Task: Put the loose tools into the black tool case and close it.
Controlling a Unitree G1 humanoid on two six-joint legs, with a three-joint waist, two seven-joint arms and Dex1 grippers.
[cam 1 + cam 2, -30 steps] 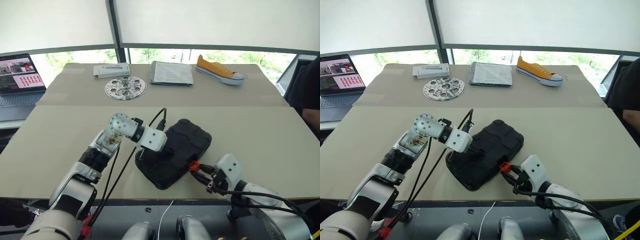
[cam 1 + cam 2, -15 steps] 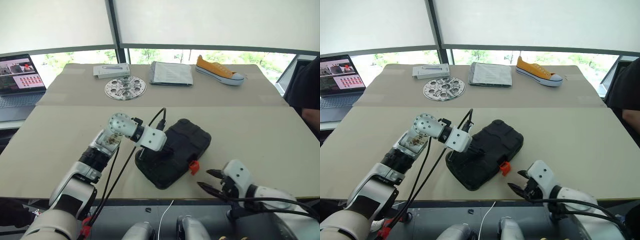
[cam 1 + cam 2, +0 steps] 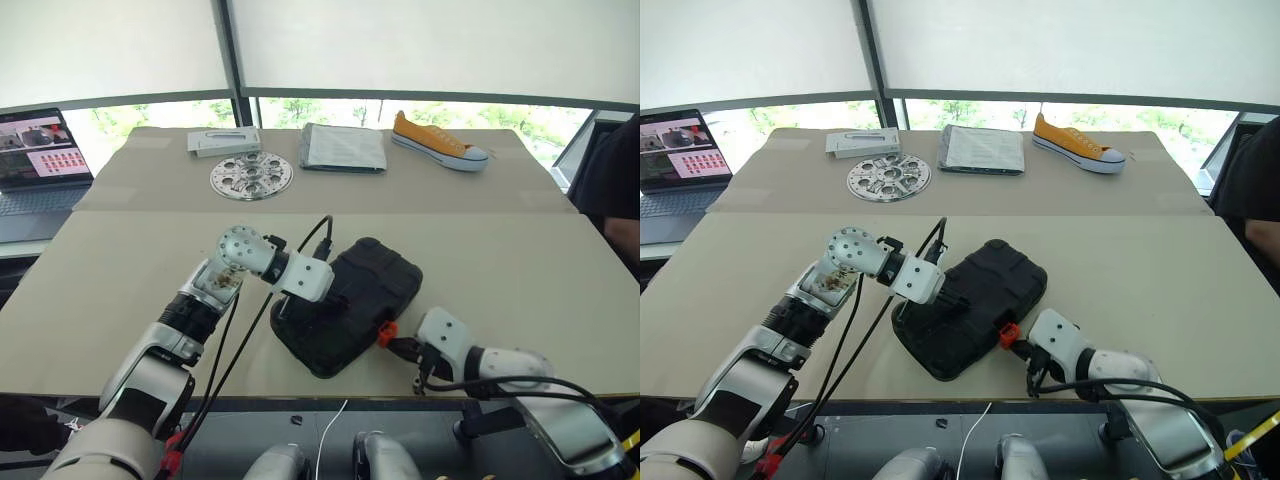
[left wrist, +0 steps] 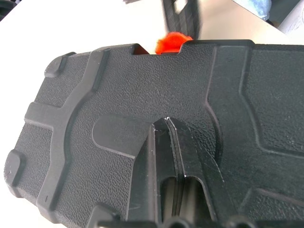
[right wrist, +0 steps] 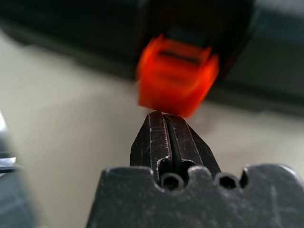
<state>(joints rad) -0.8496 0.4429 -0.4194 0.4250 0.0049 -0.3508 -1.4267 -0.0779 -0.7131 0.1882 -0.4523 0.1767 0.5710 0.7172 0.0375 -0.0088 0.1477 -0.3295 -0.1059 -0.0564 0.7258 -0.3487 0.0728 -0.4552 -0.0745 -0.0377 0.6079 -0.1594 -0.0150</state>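
The black tool case lies shut on the table near its front edge, with its small orange latch on the side facing me. My left gripper is shut, and its fingertips rest on the textured lid. My right gripper is shut with nothing between its fingers. Its tips sit right under the orange latch, at or very near touching it. In the left eye view the right gripper lies low on the table beside the case's near right corner. The loose tools are out of view.
At the table's far side lie an orange sneaker, a grey flat box, a round metal disc and a white box. A laptop stands at the left. A person's dark sleeve shows at the right edge.
My right gripper drew back from the latch with its fingers open, then came forward again and shut with its tips at the latch. The left gripper and the case stayed still.
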